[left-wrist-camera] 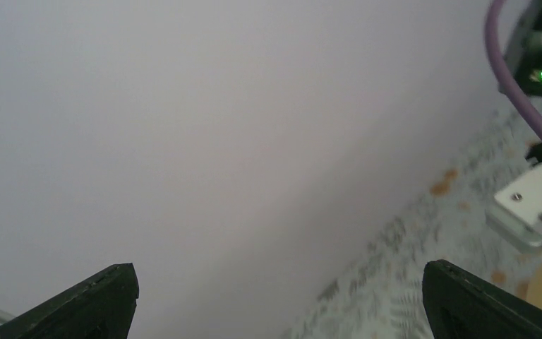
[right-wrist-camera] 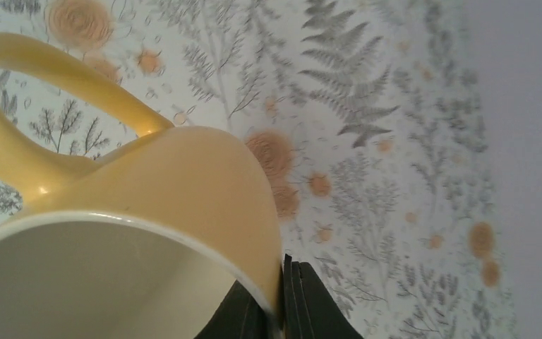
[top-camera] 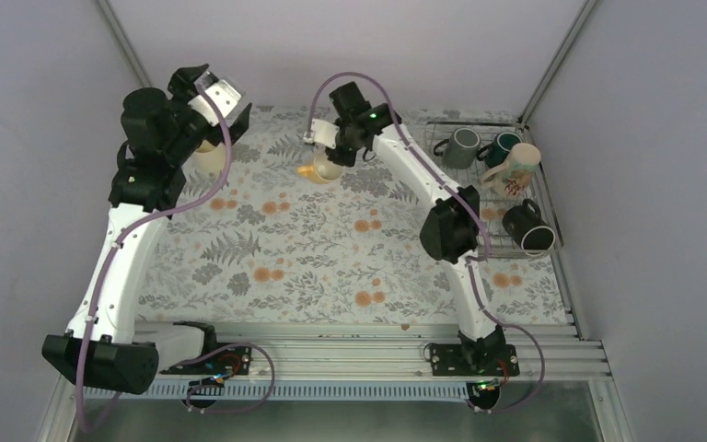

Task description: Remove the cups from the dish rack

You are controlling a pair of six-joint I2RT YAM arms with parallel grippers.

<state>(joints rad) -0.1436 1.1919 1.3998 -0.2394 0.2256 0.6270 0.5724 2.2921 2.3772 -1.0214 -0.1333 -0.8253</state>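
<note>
My right gripper (top-camera: 330,157) is shut on the rim of a yellow mug (top-camera: 319,170), one finger inside and one outside. It holds the mug tilted over the floral cloth at the back middle. In the right wrist view the mug (right-wrist-camera: 183,183) fills the left side, handle up and left, with the gripper (right-wrist-camera: 280,296) at its rim. The wire dish rack (top-camera: 442,129) at the right holds a dark grey mug (top-camera: 462,147), a teal mug (top-camera: 503,145), a cream-white patterned mug (top-camera: 517,169) and a black mug (top-camera: 527,227). My left gripper (top-camera: 204,81) is open and empty, and in its wrist view (left-wrist-camera: 275,282) it faces the back wall.
A pale cream mug (top-camera: 208,157) stands on the floral cloth (top-camera: 313,258) at the back left, partly hidden under the left arm. Grey walls close in the back and both sides. The right arm's wrist shows at the right edge of the left wrist view (left-wrist-camera: 536,205).
</note>
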